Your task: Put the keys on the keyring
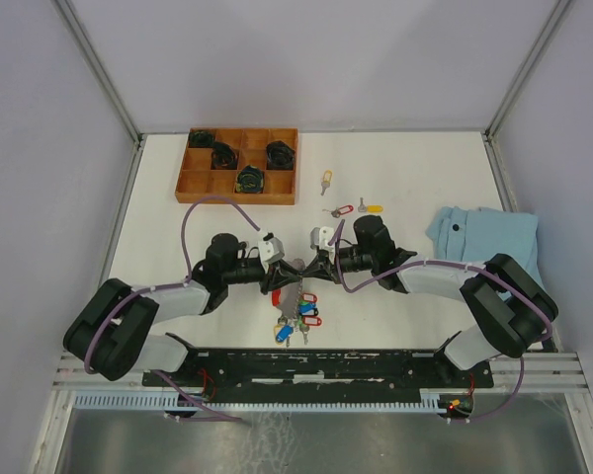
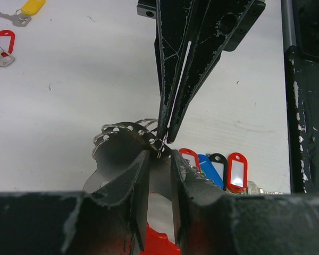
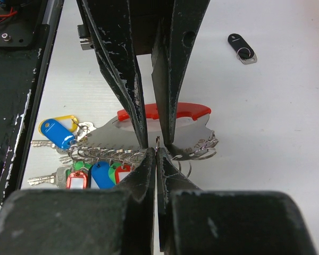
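The keyring [image 1: 293, 304], a bunch of red curved strap, grey beaded metal band and coloured plastic tags, lies mid-table near the arm bases. Its long axis runs far-to-near, tags trailing nearward. The right gripper [image 3: 156, 153], pressed together, pinches its thin wire loop. The left gripper [image 2: 160, 159] sits narrowly parted astride the band, and whether it grips cannot be told.

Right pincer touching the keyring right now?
Touching. Left wrist view: the right pincer has its tips shut on a thin wire loop of the keyring.
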Motion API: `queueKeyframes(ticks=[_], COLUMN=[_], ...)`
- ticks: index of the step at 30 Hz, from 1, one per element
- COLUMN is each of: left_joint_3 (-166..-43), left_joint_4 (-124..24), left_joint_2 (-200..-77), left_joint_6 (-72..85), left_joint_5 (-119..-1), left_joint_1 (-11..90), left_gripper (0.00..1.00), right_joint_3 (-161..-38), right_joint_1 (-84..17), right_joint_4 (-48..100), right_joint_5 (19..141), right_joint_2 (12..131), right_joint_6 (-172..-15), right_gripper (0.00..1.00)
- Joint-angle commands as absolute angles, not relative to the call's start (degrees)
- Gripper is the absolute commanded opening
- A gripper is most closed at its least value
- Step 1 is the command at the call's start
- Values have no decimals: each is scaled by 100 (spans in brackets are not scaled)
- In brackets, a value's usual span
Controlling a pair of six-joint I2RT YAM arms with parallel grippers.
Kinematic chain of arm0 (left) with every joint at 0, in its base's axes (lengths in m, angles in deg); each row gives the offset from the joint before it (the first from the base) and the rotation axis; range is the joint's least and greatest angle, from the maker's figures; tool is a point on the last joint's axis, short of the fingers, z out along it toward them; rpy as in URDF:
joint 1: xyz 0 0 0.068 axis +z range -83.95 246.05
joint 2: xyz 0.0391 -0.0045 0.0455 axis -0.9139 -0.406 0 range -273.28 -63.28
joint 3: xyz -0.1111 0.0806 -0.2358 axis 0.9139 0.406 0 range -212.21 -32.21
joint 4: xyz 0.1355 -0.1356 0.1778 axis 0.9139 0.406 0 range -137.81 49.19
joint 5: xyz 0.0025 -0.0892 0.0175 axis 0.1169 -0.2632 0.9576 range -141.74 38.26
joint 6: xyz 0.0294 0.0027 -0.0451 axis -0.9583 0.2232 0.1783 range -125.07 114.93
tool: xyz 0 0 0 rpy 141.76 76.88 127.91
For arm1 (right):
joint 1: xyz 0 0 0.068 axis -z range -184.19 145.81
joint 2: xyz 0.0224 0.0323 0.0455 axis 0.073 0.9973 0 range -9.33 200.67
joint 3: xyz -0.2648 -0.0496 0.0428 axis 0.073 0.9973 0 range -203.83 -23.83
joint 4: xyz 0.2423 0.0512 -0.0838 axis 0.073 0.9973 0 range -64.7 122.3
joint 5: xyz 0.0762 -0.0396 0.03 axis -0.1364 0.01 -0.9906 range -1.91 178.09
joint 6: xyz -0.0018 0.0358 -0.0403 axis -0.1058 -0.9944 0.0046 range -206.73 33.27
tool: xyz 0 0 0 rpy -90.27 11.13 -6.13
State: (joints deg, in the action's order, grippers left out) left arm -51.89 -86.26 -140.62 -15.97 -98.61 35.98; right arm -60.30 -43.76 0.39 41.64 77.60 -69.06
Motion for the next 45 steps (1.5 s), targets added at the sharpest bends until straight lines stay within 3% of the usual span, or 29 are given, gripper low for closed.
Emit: queueKeyframes(ticks=[1, 19, 25, 35, 45], left_joint_3=[-5386, -5394, -5449, -5528, -5589], left_joint_4=[-8971, -9133, -9003, -8247, -7818], left_joint_2=[-14114, -14195, -14206, -13839, -13557], left_joint_6=[-1460, -1329, -1316, -1318, -1310], left_joint_5=[-9979, -10076, -10072, -9453, -9029], left_joint_1=[3611, 3614, 3615, 3612, 3612], left_gripper=[28, 21, 4, 3, 3], right_joint_3=[-6033, -6043, -6021, -5826, -5883], right_joint_1=[-4363, -4357, -4358, -4361, -4348], right_joint_4=[-391, -397, -383, -235, 12], right_joint_5=[3896, 3809, 3998, 5482, 5870], right_joint_2=[7544, 7561, 7500, 6963, 7210], right_joint_6=[-7030, -7087, -7118, -7352, -7736], right_gripper=[1, 1, 2, 42, 54])
